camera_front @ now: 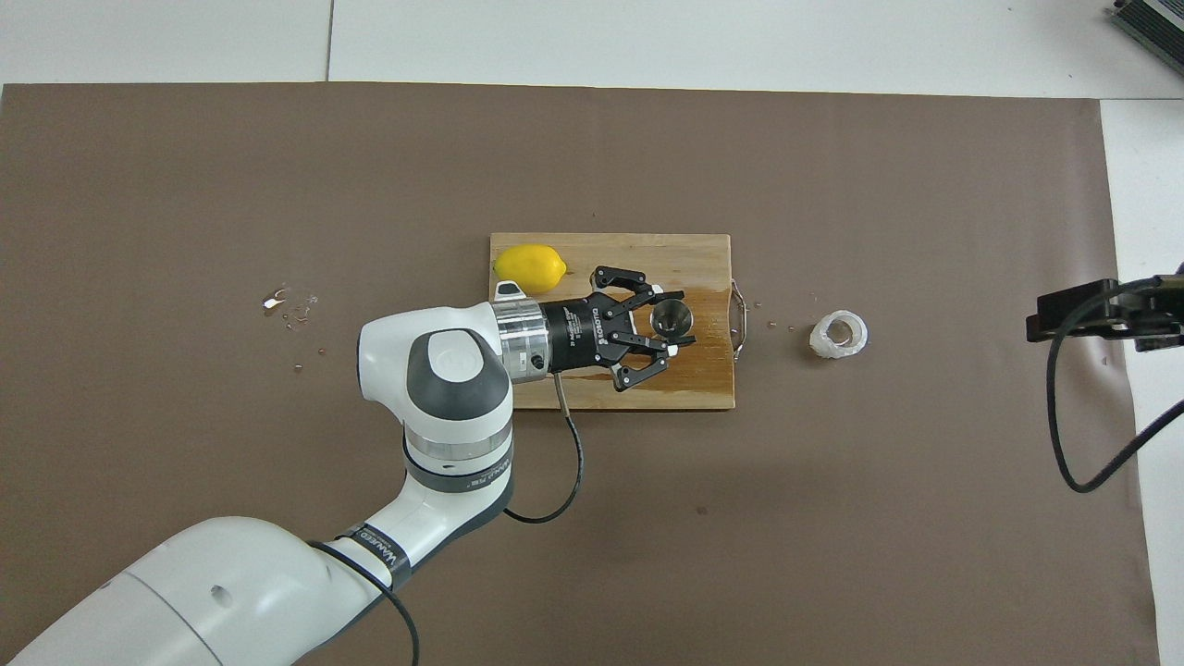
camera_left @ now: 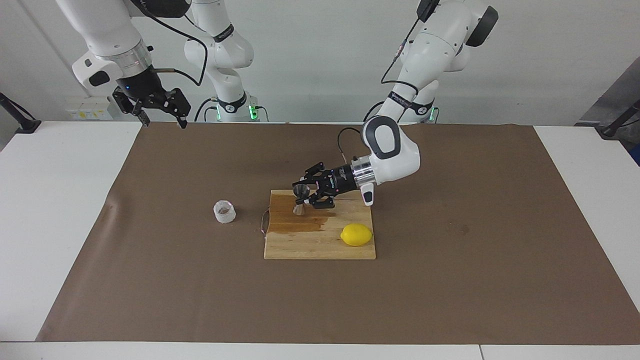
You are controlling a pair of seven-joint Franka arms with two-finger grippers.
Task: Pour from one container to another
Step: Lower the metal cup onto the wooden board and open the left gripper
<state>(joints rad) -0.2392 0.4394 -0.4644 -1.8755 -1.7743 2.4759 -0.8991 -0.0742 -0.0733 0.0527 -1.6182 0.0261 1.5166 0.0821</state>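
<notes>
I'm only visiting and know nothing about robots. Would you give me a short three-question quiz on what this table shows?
1. True or false: the lemon lies on the wooden cutting board.
2. What does the left gripper hold? A ribbed cup, B steel jigger, C lemon.
3. Fill in: the translucent ribbed cup sits on the brown ____, beside the board, toward the right arm's end.

Key: 1 true. 2 B, the steel jigger, upright over the board's wet patch. 3 mat. The right gripper waits open.

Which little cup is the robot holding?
The shiny steel jigger, gripped by the left gripper over the wooden board. The whitish ribbed cup sits alone on the mat.
</notes>
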